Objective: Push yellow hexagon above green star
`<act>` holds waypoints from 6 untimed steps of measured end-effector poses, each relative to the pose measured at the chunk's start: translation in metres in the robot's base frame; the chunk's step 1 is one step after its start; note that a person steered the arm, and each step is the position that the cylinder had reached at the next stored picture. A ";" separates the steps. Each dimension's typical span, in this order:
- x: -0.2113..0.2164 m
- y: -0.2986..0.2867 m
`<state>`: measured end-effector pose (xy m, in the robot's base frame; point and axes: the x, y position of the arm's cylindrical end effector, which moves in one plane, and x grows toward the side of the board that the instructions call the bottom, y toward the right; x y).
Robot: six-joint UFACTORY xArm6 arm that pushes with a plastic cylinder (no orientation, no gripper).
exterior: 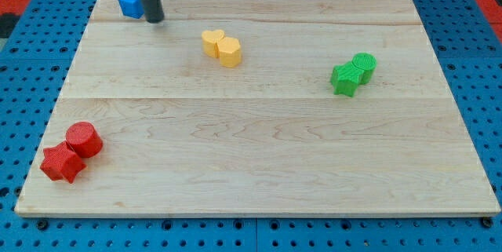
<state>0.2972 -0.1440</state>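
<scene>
The yellow hexagon lies in the upper middle of the wooden board, touching a yellow heart on its upper left. The green star lies at the right, touching a green cylinder on its upper right. My tip is near the board's top left corner, right beside a blue block, well to the left of the yellow hexagon and far from the green star.
A red cylinder and a red star touch each other near the bottom left corner. The wooden board rests on a blue pegboard; its edges show all round.
</scene>
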 end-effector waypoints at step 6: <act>-0.041 0.177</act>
<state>0.2563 0.0331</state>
